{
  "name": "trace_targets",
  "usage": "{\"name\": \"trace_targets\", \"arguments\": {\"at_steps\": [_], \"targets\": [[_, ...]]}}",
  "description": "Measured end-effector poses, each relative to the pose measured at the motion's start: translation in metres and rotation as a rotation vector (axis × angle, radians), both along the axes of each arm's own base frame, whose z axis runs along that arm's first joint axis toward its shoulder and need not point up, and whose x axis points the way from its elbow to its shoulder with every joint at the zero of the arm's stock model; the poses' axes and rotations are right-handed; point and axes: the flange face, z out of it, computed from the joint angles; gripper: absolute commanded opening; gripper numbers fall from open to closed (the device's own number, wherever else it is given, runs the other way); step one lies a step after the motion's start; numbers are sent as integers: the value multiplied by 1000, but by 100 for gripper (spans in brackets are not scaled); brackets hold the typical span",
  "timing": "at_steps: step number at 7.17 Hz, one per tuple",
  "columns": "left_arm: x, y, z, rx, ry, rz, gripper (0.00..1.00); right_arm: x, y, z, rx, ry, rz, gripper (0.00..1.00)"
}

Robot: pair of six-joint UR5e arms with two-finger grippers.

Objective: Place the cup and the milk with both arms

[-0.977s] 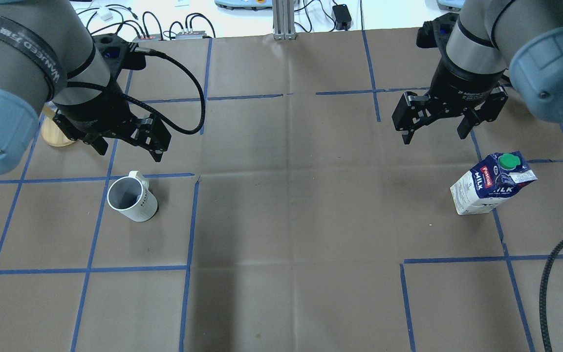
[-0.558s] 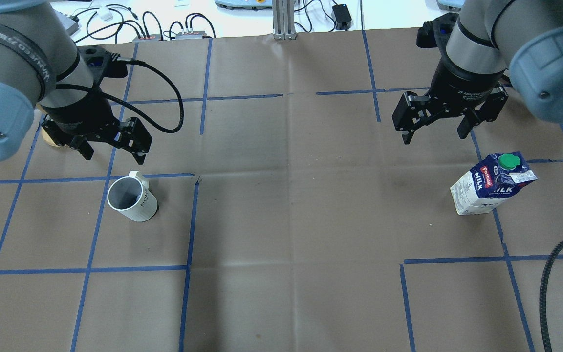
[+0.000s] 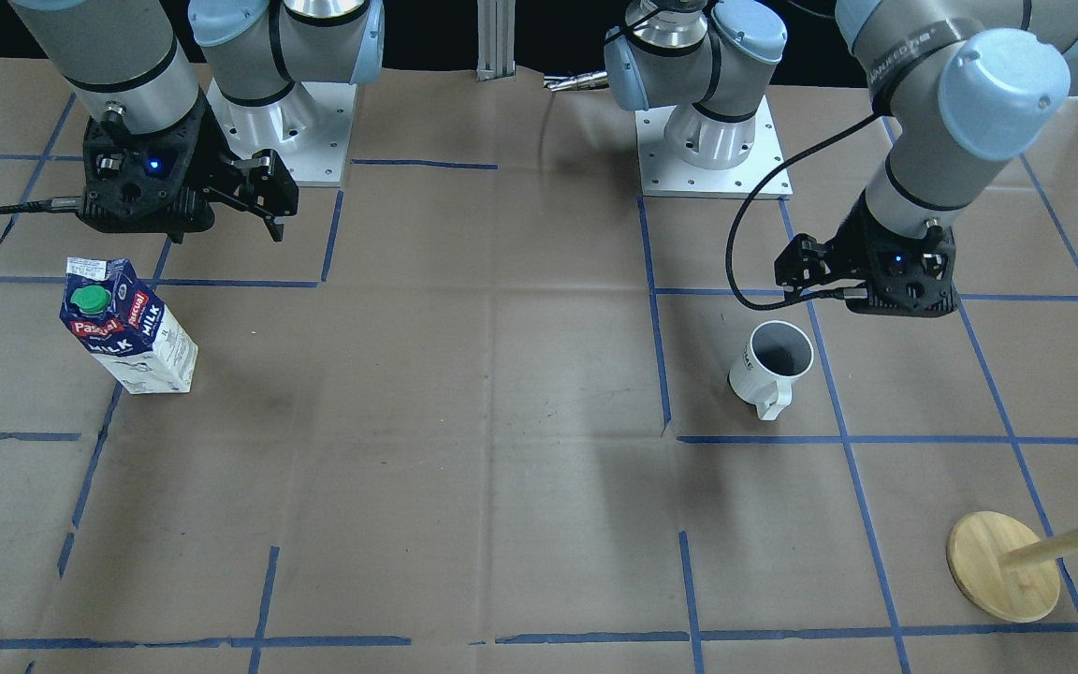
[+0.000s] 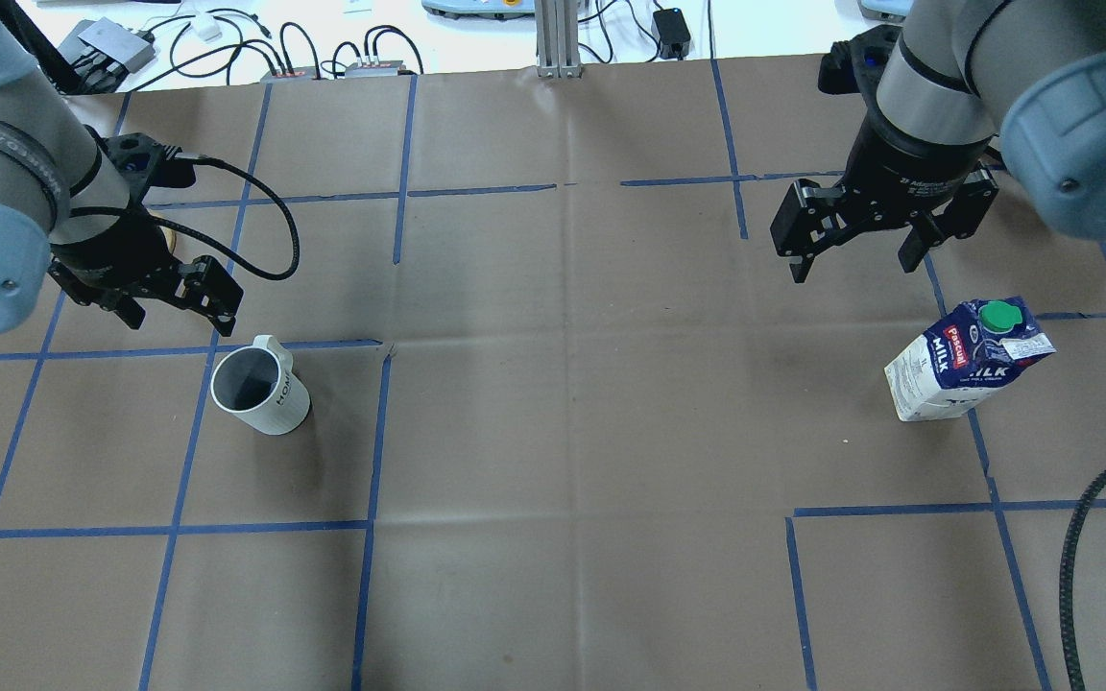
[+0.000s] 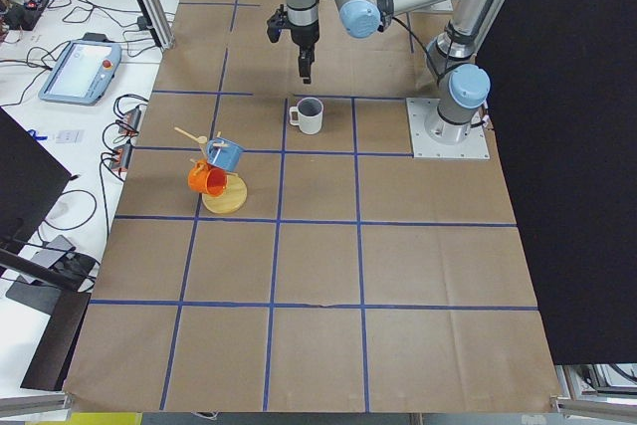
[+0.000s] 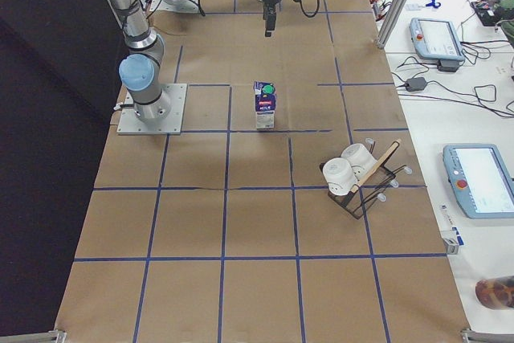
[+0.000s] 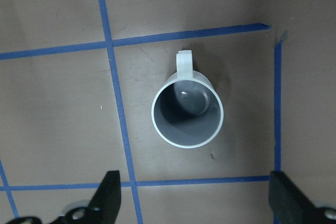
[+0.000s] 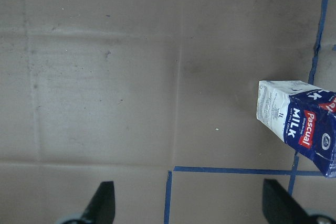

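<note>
The cup (image 4: 260, 389) stands upright on the brown table cover, its handle pointing away from the robot. It also shows in the front view (image 3: 773, 365) and from above in the left wrist view (image 7: 188, 111). My left gripper (image 4: 179, 309) is open and empty, above the table near the cup and a little to its left. The milk (image 4: 966, 360) stands upright on the right and shows at the right edge of the right wrist view (image 8: 302, 121). My right gripper (image 4: 851, 267) is open and empty, hovering to the left of the milk.
A wooden mug tree (image 3: 1002, 566) with a blue and an orange cup stands at the far left of the table. A black rack with white cups (image 6: 353, 174) stands at the right end. A black cable (image 4: 1091, 537) hangs at the near right.
My left arm has swung left and lower, so its gripper now sits closer to the cup. The right arm, cup and milk have not moved.
</note>
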Motion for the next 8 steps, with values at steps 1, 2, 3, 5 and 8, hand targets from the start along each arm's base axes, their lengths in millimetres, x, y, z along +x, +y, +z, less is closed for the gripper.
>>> {"name": "trace_targets", "arguments": {"at_steps": [1,2,3,5,8], "targets": [[5,-8,-24,4,4,0,99,0,0,1,-4,0,0,100],[8,-13,-43,19,10,0,99,0,-1,2,-8,-1,0,100],[8,-14,-57,39,17,1,99,0,-1,3,-11,-1,1,100],[8,-2,-84,74,26,7,99,0,-1,3,-11,-1,1,100],[24,-1,-95,45,19,39,99,0,-1,3,-13,-1,1,100]]}}
